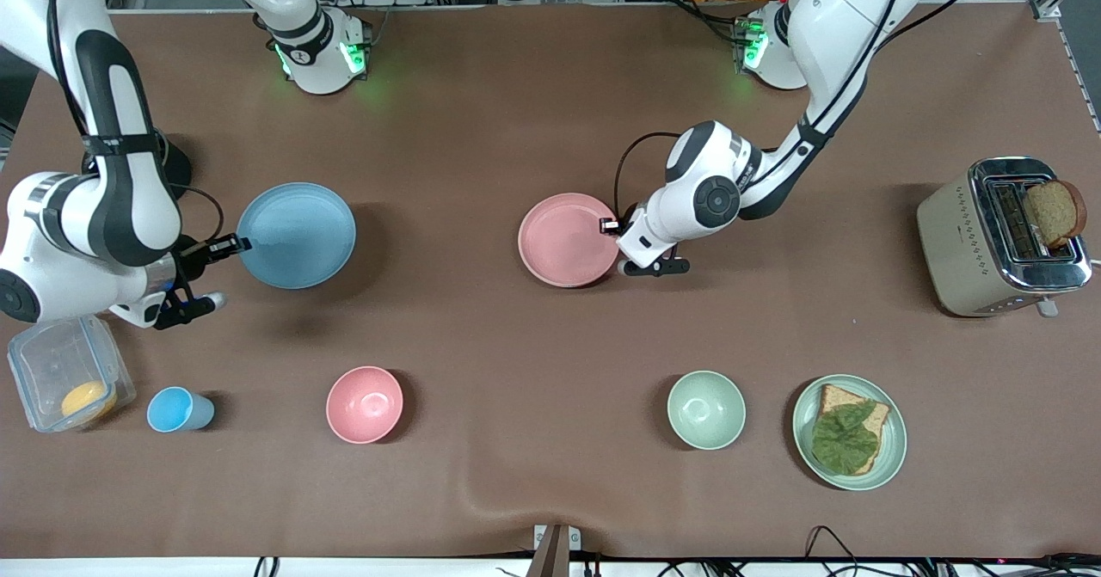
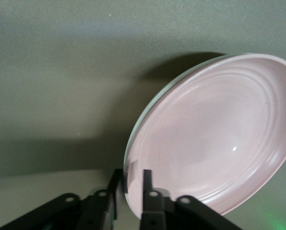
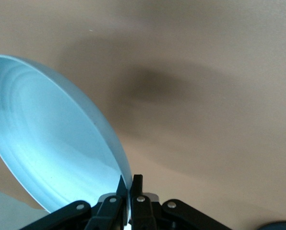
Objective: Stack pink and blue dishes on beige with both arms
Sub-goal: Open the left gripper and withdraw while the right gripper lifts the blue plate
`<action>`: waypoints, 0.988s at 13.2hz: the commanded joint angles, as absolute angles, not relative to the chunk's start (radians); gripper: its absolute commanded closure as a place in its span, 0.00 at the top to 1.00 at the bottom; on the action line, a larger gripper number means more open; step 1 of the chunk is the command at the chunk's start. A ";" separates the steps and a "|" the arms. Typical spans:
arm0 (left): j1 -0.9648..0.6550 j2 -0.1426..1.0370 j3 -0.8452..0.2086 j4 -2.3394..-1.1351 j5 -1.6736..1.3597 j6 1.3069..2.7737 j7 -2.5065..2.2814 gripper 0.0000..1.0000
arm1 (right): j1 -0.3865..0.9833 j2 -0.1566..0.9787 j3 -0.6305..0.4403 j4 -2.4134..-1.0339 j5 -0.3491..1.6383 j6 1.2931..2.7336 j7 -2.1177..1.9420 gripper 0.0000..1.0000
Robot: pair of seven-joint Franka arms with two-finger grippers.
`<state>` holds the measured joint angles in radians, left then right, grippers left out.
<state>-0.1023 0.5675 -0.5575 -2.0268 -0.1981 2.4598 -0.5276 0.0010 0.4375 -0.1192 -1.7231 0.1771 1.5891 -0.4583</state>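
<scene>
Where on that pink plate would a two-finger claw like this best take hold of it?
On its thin rim. The pink plate is flat and wide, so only its low edge fits between two fingers. The left gripper shows this: it is opening around the rim on the side toward the left arm's end of the table, one finger inside, one outside. The right gripper holds the blue plate likewise.

Three plates were present: blue (image 1: 297, 235), pink (image 1: 568, 239), green (image 1: 850, 432); two bowls: pink (image 1: 365, 404), green (image 1: 706, 409); one cup (image 1: 178, 409), one toaster (image 1: 998, 237), one container (image 1: 67, 372).
</scene>
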 commanded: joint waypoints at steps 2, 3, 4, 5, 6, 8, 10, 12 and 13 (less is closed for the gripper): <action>-0.094 0.537 -0.561 -2.017 -0.207 2.461 -0.532 1.00 | 0.017 0.462 -0.124 -1.677 0.201 1.551 -0.443 0.00; -0.086 0.496 -0.561 -2.017 -0.207 2.453 -0.532 1.00 | 0.031 0.462 -0.124 -1.677 0.209 1.549 -0.443 0.00; -0.080 0.447 -0.560 -2.014 -0.206 2.409 -0.532 1.00 | 0.040 0.462 -0.124 -1.675 0.237 1.543 -0.439 0.00; -0.059 0.389 -0.555 -1.994 -0.204 2.345 -0.531 1.00 | 0.047 0.462 -0.124 -1.672 0.262 1.542 -0.416 0.00; -0.017 0.333 -0.554 -1.964 -0.203 2.259 -0.523 1.00 | 0.064 0.462 -0.124 -1.667 0.267 1.537 -0.385 0.00; 0.079 0.272 -0.552 -1.851 -0.199 2.063 -0.512 1.00 | 0.118 0.465 -0.124 -1.661 0.276 1.525 -0.330 0.00; 0.132 0.264 -0.554 -1.699 -0.040 1.874 -0.506 1.00 | 0.194 0.471 -0.124 -1.661 0.325 1.525 -0.252 0.00; 0.149 0.259 -0.552 -1.590 0.104 1.754 -0.503 1.00 | 0.260 0.480 -0.124 -1.661 0.409 1.529 -0.140 0.00; 0.176 0.246 -0.554 -1.553 0.118 1.723 -0.502 1.00 | 0.294 0.489 -0.124 -1.661 0.460 1.538 -0.105 0.00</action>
